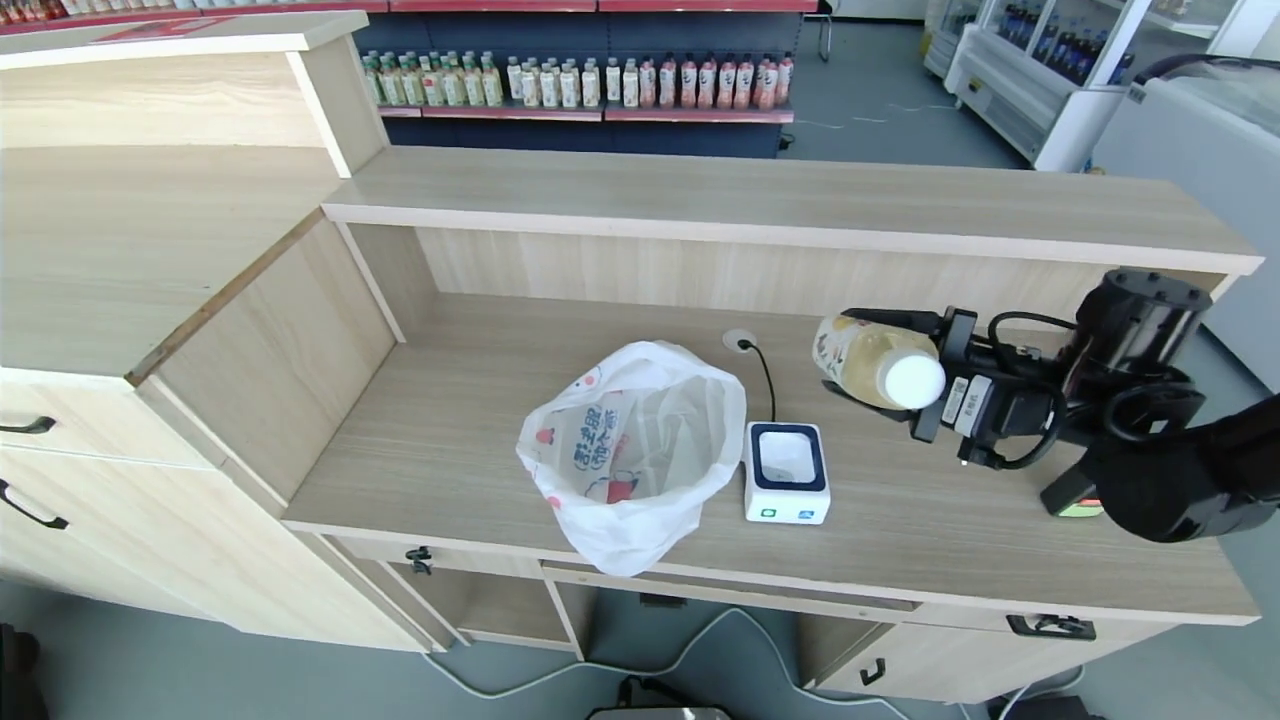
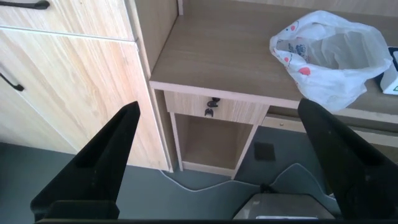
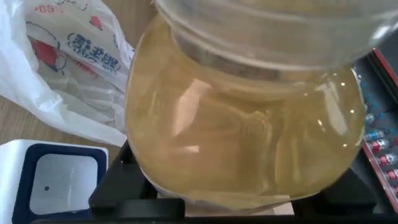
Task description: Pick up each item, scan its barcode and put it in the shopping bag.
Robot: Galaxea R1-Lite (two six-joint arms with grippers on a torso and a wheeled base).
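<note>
Right gripper (image 1: 851,353) has the bottle (image 1: 880,362) clamped sideways over the counter (image 1: 450,440), right of the scanner (image 1: 787,470) and bag (image 1: 630,450). Left gripper (image 2: 219,107) hangs spread wide, holding nothing.

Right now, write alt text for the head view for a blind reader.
The right gripper holds a bottle of yellow drink on its side above a wooden counter. Left of it sit a white scanner and, further left, an open white shopping bag.
</note>
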